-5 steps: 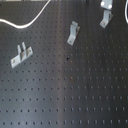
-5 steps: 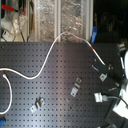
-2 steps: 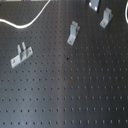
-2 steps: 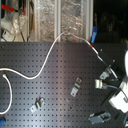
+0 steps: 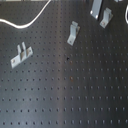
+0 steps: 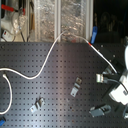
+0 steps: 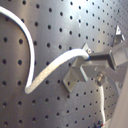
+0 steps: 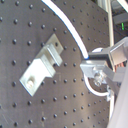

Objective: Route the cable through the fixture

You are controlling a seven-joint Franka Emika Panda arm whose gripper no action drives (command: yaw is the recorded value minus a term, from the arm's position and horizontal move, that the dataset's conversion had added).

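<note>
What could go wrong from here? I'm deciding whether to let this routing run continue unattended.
The gripper pinches the cable right at its fingertips, so a tug could pull it free. The cable trails far across the board in the second exterior view and could drag or snag. The nearest bracket sits close beside the fingers, so a sideways move might strike it.

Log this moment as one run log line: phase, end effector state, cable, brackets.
phase: carrying cable | end effector: shut on cable | cable: trails across pegboard, unrouted | brackets: none threaded
</note>
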